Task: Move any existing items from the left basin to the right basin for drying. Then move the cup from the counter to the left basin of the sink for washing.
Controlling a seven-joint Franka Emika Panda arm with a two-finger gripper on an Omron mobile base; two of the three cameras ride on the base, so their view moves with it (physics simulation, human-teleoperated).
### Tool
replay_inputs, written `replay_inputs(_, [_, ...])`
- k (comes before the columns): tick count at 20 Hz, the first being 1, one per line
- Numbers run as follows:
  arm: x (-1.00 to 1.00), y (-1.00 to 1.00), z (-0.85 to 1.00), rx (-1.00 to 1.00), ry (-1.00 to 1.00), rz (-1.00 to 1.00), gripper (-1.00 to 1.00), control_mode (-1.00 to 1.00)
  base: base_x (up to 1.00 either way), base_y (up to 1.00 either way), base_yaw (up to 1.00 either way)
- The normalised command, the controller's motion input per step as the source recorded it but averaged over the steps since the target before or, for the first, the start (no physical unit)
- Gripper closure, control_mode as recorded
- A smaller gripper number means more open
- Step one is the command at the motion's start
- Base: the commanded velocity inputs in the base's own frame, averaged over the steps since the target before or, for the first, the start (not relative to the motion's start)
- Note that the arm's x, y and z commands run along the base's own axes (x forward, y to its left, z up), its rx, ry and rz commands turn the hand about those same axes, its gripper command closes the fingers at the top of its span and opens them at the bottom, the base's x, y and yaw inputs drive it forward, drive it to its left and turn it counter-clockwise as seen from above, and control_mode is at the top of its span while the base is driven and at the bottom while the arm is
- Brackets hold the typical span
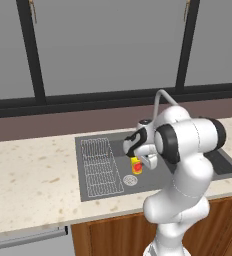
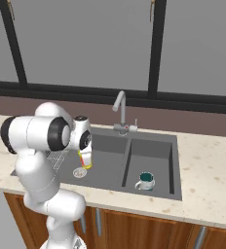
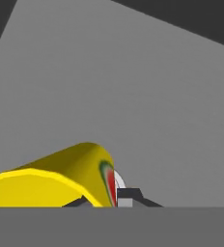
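The cup (image 1: 136,166), a small yellow tumbler with a red-orange patch, hangs low over the left basin (image 1: 153,179), just above the round silver strainer (image 1: 130,180). My gripper (image 1: 138,161) is shut on it from above. In the right base view the cup (image 2: 85,159) sits under the gripper (image 2: 84,154), over the left basin (image 2: 107,163) beside the strainer (image 2: 79,172). In the hand view the cup (image 3: 61,176) lies between my fingertips (image 3: 127,197) against the basin's grey floor. The right basin (image 2: 151,153) holds a teal mug (image 2: 145,181).
The wire rack (image 1: 100,167) lies inside the left basin, left of the strainer. The curved silver faucet (image 2: 120,109) rises behind the divider between the basins. The beige speckled counter (image 1: 33,175) surrounds the sink, with dark windows behind it.
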Motion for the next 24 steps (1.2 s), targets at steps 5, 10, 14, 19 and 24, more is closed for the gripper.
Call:
replay_inputs(5, [0.01, -0.02, -0.2, 0.02, 0.0, 0.0, 1.0, -1.0, 0.0, 0.0, 0.0])
replay_inputs(10, [0.0, -0.01, -0.23, 0.02, 0.0, 0.0, 1.0, -1.0, 0.0, 0.0, 0.0])
replay_inputs(14, [0.0, 0.0, -0.18, 0.01, 0.0, 0.0, 1.0, -1.0, 0.0, 0.0, 0.0])
replay_inputs(19, [0.0, 0.0, -0.17, 0.0, 0.0, 0.0, 1.0, -1.0, 0.0, 0.0, 0.0])
replay_inputs(24, [0.0, 0.0, -0.19, 0.0, 0.0, 0.0, 1.0, -1.0, 0.0, 0.0, 0.0])
